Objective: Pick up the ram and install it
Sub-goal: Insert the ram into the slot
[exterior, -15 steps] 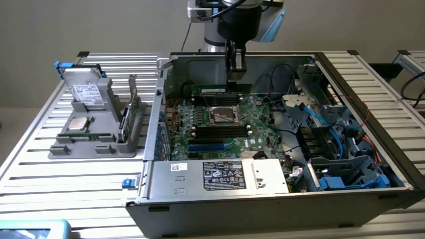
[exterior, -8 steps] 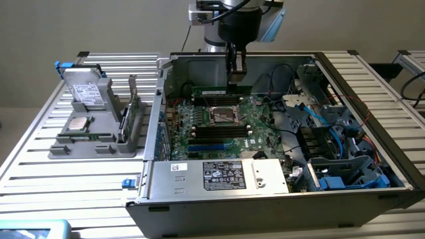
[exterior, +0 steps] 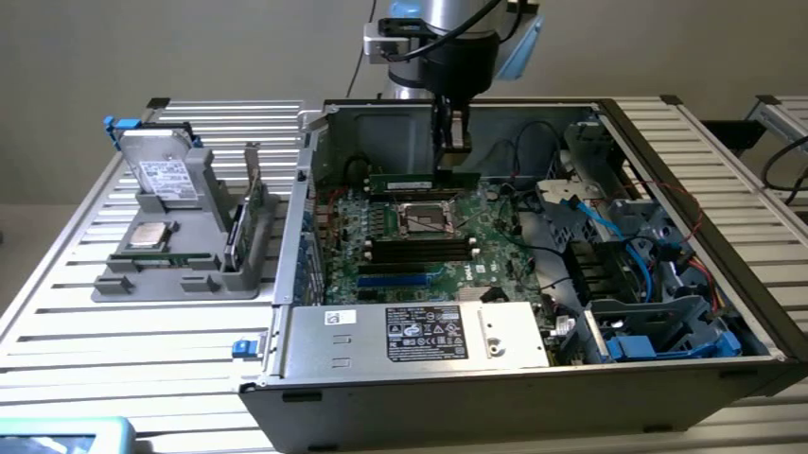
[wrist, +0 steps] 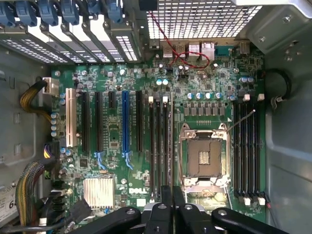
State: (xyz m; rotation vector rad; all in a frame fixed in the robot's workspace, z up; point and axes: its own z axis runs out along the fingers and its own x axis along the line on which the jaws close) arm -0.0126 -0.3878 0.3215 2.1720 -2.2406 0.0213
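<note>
Arm (exterior: 445, 13): silver tube, blue joint cap (exterior: 407, 9), black wrist, black cables (exterior: 472, 21), white side box (exterior: 380, 40). Hand (wrist: 172, 193): black linked fingers (wrist: 122, 214), round pivots.

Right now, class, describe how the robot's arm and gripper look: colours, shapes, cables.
The arm is a silver-grey tube with light-blue joint caps, a black wrist and looping black cables. The gripper is black, with slim fingers on round-pivoted links.

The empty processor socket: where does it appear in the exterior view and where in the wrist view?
Exterior view: the processor socket sits in the middle of the motherboard, in the picture just under the ram held by the claw.
Wrist view: the socket lies between two banks of black memory slots, beyond the claw.
Shared landmark: the blue expansion slot.
</note>
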